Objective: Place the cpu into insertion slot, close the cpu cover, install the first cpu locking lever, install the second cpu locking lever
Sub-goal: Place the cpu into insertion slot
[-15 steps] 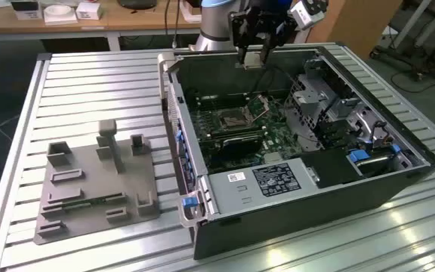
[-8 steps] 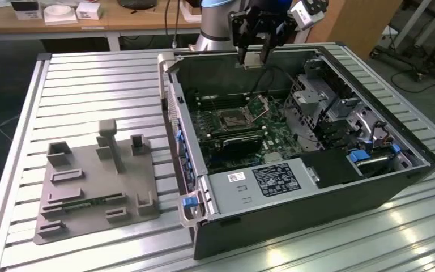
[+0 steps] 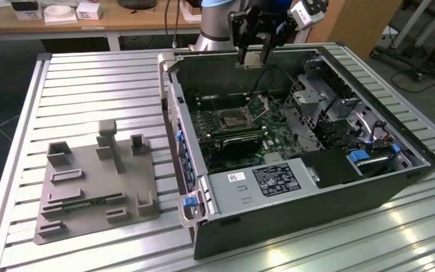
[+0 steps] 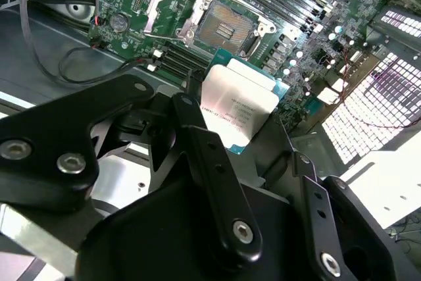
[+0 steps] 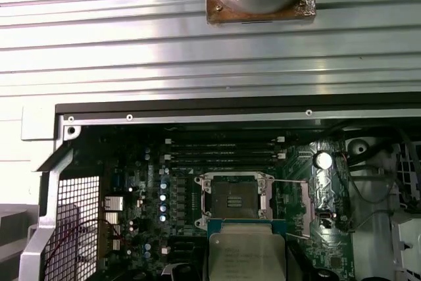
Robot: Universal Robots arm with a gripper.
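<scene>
- The tool is clenched on the cpu, which is pinched by its edges between two black fingers.
- In the exterior view the cpu hangs in the air over the far end of the open case, clear of the board below.
- The cpu's pale metal top, with faint print, faces the cameras in both wrist views.
- The socket is bare, its contact field uncovered; the cpu is well apart from it and not yet seated.
- The cover stands tilted up, open, at the socket's edge on the exterior view's right.
- Memory slots run in parallel rows beside the socket.
- The case lies on its side on a ribbed metal worktop, its open side up.
- A grey moulded fixture lies on the worktop at the exterior view's left, well apart from the case.
- A grey metal box with a black label sits in the case's near end.
</scene>
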